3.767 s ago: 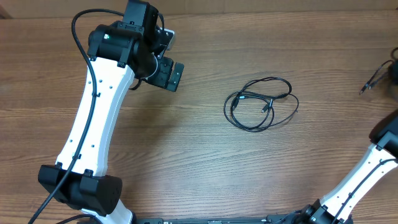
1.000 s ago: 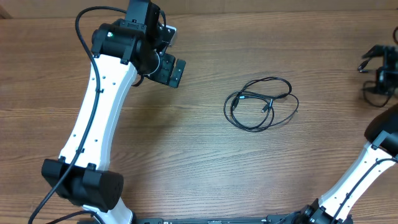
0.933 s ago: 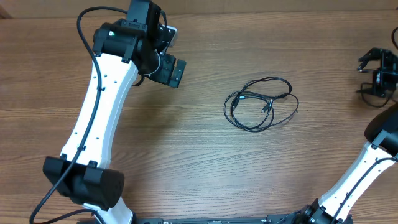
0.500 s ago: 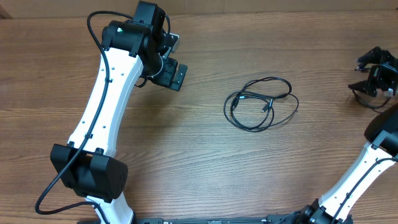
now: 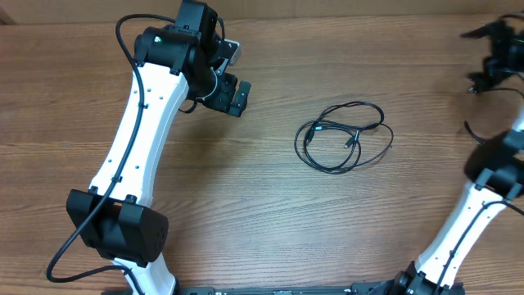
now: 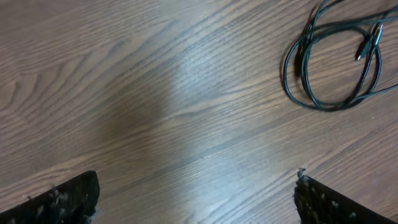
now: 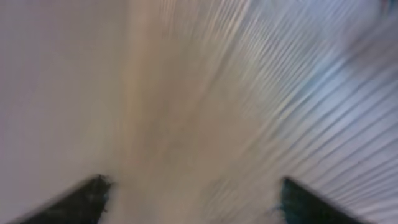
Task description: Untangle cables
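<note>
Cables (image 5: 344, 135): one at the right edge, and one small looped tangle lying flat on the table (image 5: 270, 221), centre-right, unmoved over the last few seconds, nothing touching it. Right gripper (image 5: 494, 51) has swung from the mid right edge up to the far right corner, well apart from the tangle; its wrist view is motion-blurred, jaws spread, nothing between them. Left gripper (image 5: 232, 96) has edged slightly toward the tangle, jaws wide apart and empty. Judgement: no cord held now, untangling not started
</note>
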